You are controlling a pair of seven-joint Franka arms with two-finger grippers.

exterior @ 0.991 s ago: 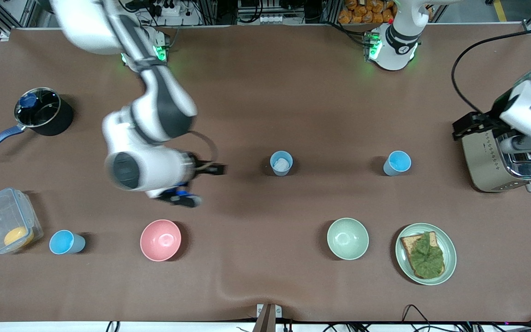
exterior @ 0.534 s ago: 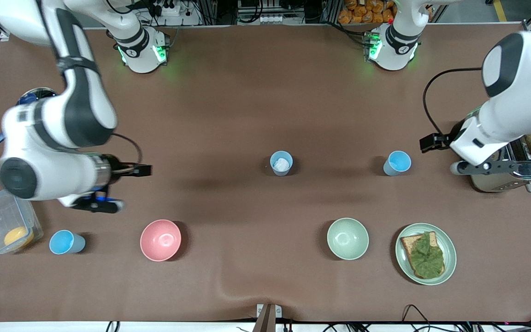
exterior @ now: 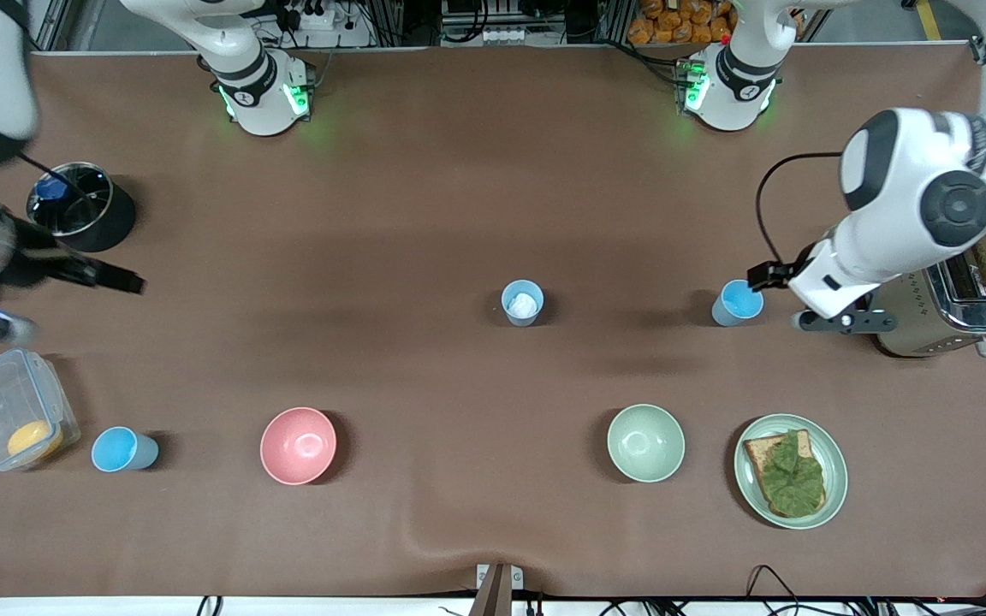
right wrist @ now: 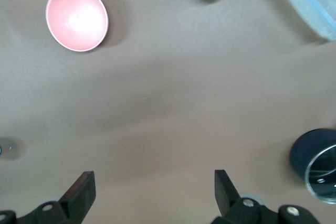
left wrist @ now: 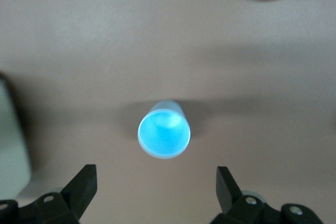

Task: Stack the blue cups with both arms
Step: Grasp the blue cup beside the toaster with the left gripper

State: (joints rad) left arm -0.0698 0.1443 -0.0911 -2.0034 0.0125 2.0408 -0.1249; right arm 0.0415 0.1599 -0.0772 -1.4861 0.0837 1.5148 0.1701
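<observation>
Your left claw [left wrist: 156, 184] hangs released over the sky-blue cup [exterior: 738, 302] beside the toaster [exterior: 942, 308]. Right claw [right wrist: 149, 190], also released, hovers over bare tabletop [exterior: 424, 197] near the pot [exterior: 82, 205]; fleck cup [exterior: 523, 303] sits mid-tabletop.

cups [exterior: 738, 302] sky-blue inside, grey-blue outside | bowl [exterior: 298, 446] pink | bowl [exterior: 645, 442] pale green | tablecloth [exterior: 459, 188] brown

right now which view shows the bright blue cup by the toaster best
The left wrist view: the bright blue cup sits mid-picture, whole rim and inside visible, ahead of the open left gripper. In the front view the cup is small, its rim edge covered by the arm. The right wrist view does not show it.
</observation>
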